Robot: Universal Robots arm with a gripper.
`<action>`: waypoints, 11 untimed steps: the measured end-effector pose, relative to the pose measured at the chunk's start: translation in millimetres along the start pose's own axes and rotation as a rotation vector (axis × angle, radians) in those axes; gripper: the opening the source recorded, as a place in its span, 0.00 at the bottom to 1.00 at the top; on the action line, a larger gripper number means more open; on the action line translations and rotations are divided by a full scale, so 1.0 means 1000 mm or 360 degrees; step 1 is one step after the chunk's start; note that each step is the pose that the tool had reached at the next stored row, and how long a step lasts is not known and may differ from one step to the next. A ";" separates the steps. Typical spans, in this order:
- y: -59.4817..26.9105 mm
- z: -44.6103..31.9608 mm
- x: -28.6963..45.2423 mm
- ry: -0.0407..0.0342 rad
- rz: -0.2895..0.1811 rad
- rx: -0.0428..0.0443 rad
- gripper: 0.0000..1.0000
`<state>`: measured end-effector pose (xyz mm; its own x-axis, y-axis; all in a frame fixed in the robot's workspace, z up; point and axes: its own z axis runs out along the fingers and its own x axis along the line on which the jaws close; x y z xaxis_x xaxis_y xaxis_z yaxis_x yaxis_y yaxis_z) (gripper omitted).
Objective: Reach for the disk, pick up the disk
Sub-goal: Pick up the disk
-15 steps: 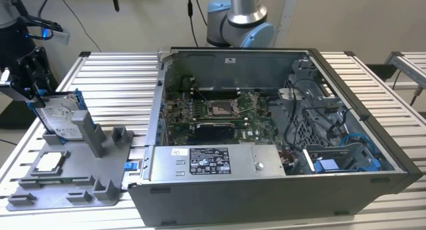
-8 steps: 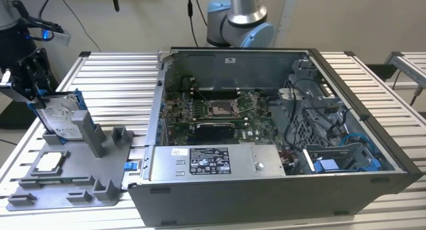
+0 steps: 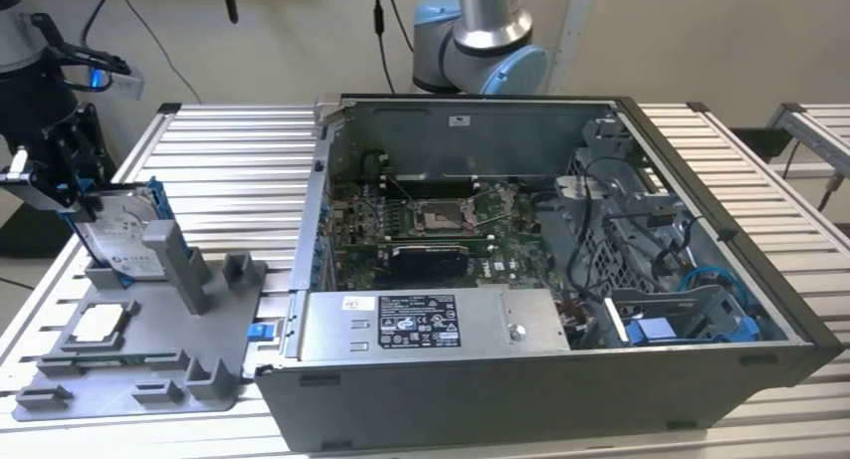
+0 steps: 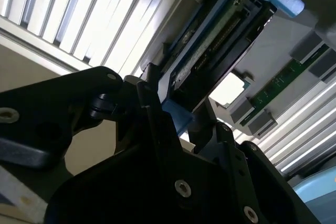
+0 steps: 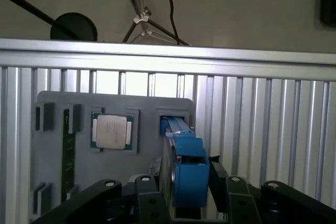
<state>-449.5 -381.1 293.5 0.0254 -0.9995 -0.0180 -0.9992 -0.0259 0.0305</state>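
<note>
A slatted metal worktop [image 3: 226, 140] is seen in the exterior view. At that view's left, the disk [image 3: 119, 235] is stood on edge, leaning slightly, with its white label turned toward the camera and its blue bracket [image 3: 155, 205] along the far edge. Its lower edge is met by a raised slot of a grey holder tray [image 3: 146, 369].

The black tool [image 3: 80, 185] is lowered onto the disk's upper end from the exterior view's left. In both wrist views the disk [image 5: 186, 145] [image 4: 215, 40] is seen edge-on, and the tool [image 5: 186, 174] [image 4: 181, 111] is open around it, one finger [image 5: 157, 182] beside the metal face and the other beside the blue bracket.

A square silver processor chip [image 3: 100, 325] [image 5: 111, 131] is laid flat in a recess of the tray, just beside the disk's slot. A green memory strip [image 5: 66, 156] is held in the tray further along, well apart from the disk.

At the exterior view's right, an open computer case [image 3: 531, 409] is laid on its side on the worktop. A green circuit board [image 3: 439, 220] is exposed inside it, and a grey power-supply box [image 3: 425, 325] with a black-and-white sticker is set along the case's near wall. Behind the case, the blue-and-silver base of a robot arm [image 3: 485, 41] is seen.
</note>
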 end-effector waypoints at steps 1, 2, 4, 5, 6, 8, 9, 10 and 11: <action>0.0000 0.0000 0.0000 0.0000 0.0000 0.0000 1.00; 0.0000 0.0000 0.0000 0.0000 0.0000 0.0000 1.00; 0.0000 0.0003 0.0000 0.0000 0.0000 0.0000 1.00; -0.0001 0.0011 0.0000 0.0000 0.0000 0.0001 1.00; -0.0001 0.0018 0.0000 0.0000 0.0000 0.0001 1.00; -0.0001 0.0036 0.0001 0.0000 0.0000 0.0000 1.00; -0.0001 0.0045 0.0001 0.0000 0.0000 0.0000 1.00; -0.0001 0.0053 0.0001 0.0000 0.0000 0.0000 1.00; -0.0001 0.0063 0.0001 0.0000 0.0000 0.0000 1.00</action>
<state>-449.6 -381.1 287.2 0.0254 -0.9995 -0.0182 -0.9992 -0.0260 0.0303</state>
